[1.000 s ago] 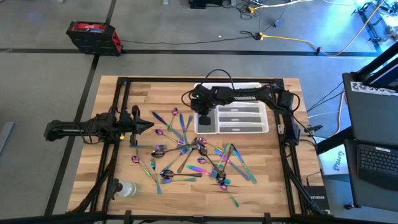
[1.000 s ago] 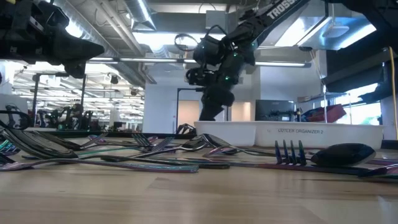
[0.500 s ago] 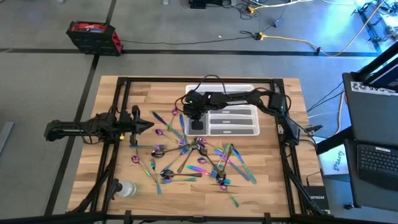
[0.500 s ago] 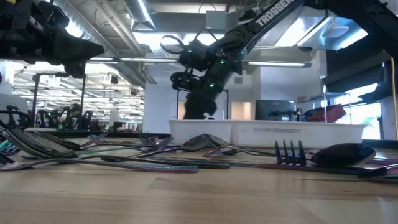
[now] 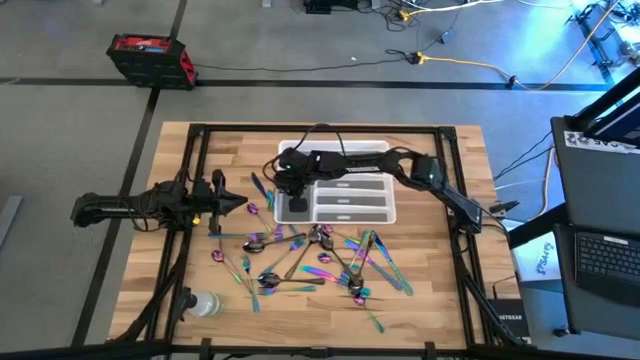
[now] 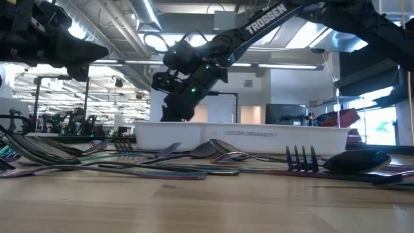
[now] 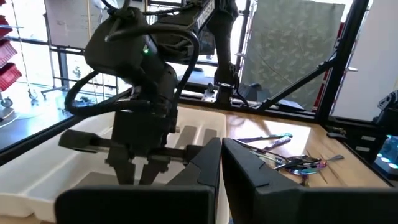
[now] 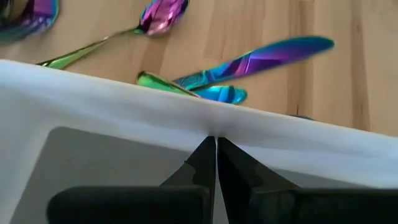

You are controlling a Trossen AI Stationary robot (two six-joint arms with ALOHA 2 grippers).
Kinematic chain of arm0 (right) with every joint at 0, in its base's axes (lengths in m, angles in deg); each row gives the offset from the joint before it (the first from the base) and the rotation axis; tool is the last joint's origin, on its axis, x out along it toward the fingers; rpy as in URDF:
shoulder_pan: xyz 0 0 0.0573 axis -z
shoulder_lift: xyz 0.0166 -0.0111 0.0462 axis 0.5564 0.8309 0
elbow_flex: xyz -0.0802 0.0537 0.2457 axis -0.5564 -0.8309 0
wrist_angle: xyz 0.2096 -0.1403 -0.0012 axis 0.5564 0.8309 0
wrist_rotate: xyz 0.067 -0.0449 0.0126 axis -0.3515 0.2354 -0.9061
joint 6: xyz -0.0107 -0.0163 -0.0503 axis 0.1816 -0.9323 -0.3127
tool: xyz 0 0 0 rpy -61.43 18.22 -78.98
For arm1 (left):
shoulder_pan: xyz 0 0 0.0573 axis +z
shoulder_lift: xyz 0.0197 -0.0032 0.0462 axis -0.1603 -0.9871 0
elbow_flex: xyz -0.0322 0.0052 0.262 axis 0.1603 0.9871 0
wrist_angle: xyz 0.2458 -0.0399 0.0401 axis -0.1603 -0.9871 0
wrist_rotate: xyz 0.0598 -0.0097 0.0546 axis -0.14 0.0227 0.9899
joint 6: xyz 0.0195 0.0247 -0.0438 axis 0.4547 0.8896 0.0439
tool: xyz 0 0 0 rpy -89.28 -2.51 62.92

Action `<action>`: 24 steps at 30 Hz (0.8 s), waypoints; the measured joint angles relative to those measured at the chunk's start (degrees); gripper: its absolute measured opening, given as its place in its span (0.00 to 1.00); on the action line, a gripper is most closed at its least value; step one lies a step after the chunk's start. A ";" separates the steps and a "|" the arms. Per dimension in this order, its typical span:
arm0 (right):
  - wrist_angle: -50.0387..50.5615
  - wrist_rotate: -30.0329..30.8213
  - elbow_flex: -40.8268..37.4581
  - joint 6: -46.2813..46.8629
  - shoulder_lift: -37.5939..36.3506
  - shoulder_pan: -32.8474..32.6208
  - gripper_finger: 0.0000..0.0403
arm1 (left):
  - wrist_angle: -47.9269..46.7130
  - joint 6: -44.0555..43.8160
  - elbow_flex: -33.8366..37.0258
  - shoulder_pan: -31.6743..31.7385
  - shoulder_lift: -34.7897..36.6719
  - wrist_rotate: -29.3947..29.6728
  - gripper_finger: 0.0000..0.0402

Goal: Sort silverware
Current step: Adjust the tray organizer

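Note:
The silverware (image 5: 310,250), iridescent forks, spoons and knives, lies scattered flat on the wooden table's middle and near part. The white compartmented tray (image 5: 345,150) stands behind it. My right gripper (image 5: 297,206) is shut and reaches down into the tray's left end compartment; the low view shows it (image 6: 171,111) above the tray's (image 6: 239,137) left end. My left gripper (image 5: 240,203) is shut, held level above the table's left side, and touches nothing. My right gripper presses its shut fingertips (image 8: 216,140) against the inner face of the tray's wall (image 8: 186,118) at its left end. The fingers slant down from the table's right side. The tray stands flat on the table, with silverware lying just beyond that wall.
A clear plastic bottle (image 5: 203,303) lies at the table's near left corner. A black frame (image 5: 195,150) runs around the table. A laptop (image 5: 605,265) and papers sit on a stand to the right.
My right gripper, staying shut, has moved toward the table's left edge and sunk a little. The tray has slid along the table to the left with it, keeping flat. Most of the silverware pile has stayed where it was.

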 joint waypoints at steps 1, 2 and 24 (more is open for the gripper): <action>0.14 0.07 0.33 -0.10 0.01 0.01 0.00 | 0.00 -0.02 -0.01 0.00 0.00 0.00 0.00; 0.35 0.14 0.54 -0.22 0.01 0.03 0.00 | 0.00 -0.01 0.00 0.00 0.02 0.00 0.00; 27.86 8.47 1.72 -4.65 -3.47 3.47 0.00 | 0.00 0.00 0.00 -0.01 0.02 0.02 0.00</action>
